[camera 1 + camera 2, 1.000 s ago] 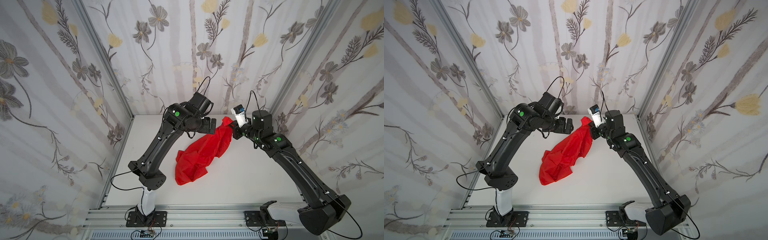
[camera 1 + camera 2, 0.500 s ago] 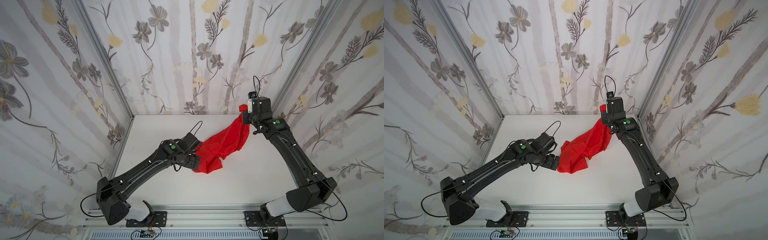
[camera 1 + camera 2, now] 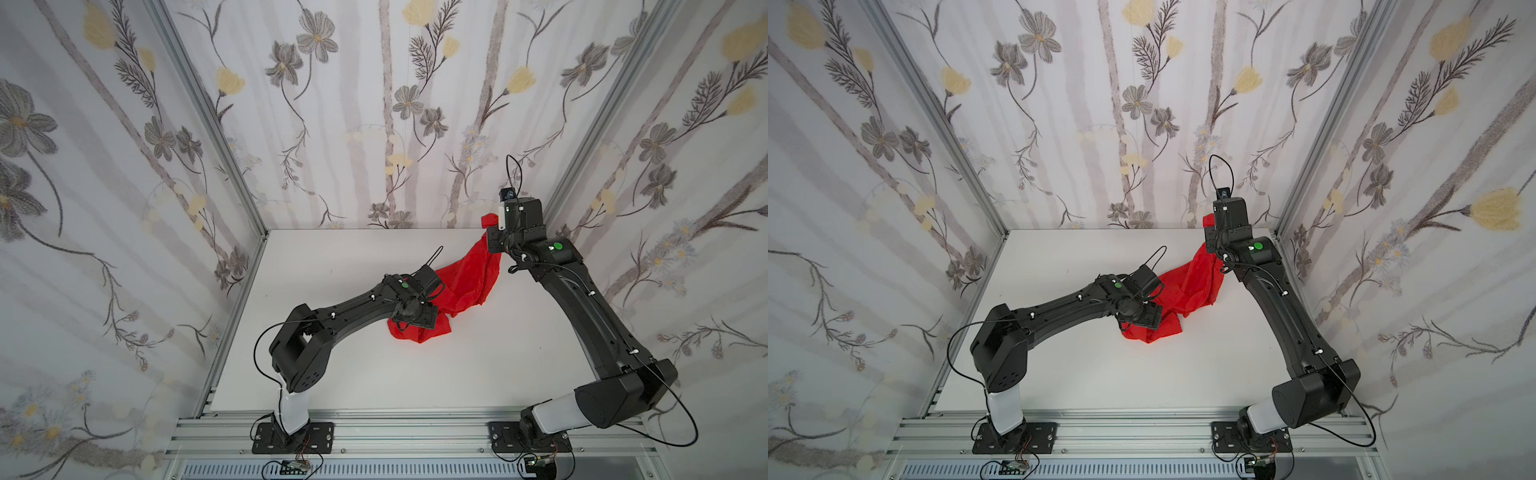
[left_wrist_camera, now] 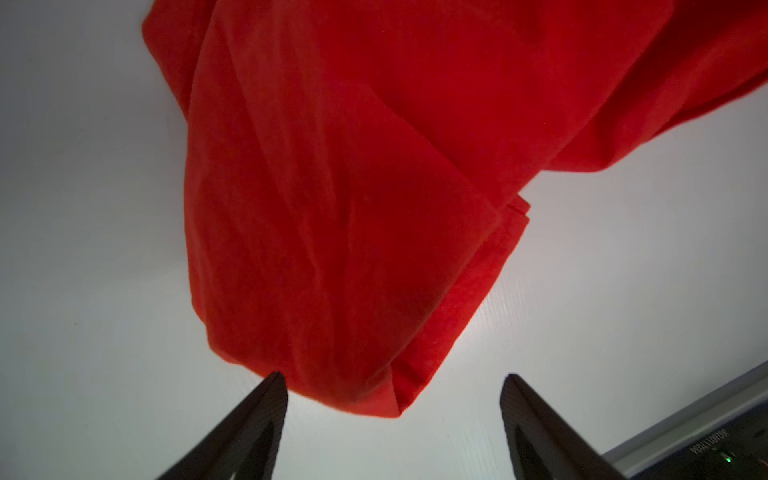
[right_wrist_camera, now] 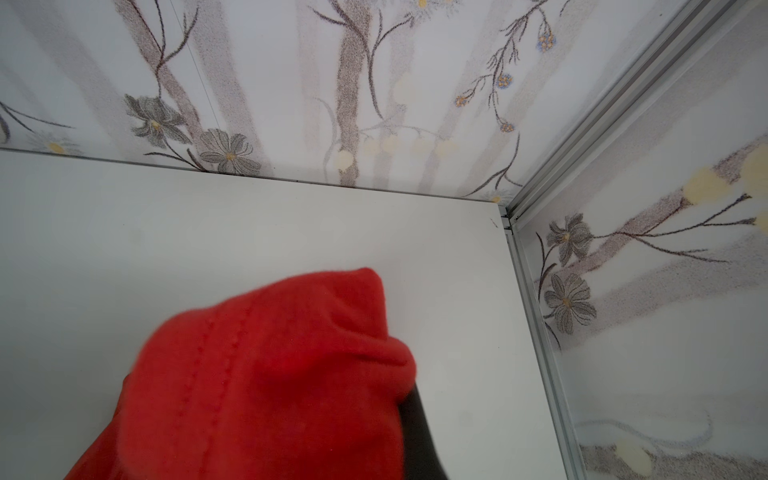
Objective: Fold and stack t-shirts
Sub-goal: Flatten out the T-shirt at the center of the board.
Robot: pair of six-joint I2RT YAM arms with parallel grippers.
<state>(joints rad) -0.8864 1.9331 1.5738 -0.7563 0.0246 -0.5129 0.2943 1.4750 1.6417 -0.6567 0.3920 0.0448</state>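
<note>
The red t-shirt (image 3: 469,278) hangs in a crumpled band from the back right down to a heap (image 3: 1152,328) on the white table (image 3: 332,374). My right gripper (image 3: 494,235) is raised near the back right corner and shut on the shirt's upper end. In the right wrist view the fabric (image 5: 266,374) wraps over the jaws, and only one dark finger (image 5: 415,432) shows. My left gripper (image 4: 392,388) points down over the heap's near end, jaws open. A folded corner of the shirt (image 4: 374,390) lies between its fingertips (image 4: 274,399), unclamped.
Flowered walls close the table at the back (image 3: 374,166), left (image 3: 124,208) and right (image 3: 665,208). An aluminium corner post (image 5: 536,291) stands close beside the right gripper. A metal rail (image 3: 374,432) with both arm bases runs along the front edge.
My left gripper came down to the shirt's near end. My right gripper carried the upper end toward the back right corner, dragging the shirt rightward.
</note>
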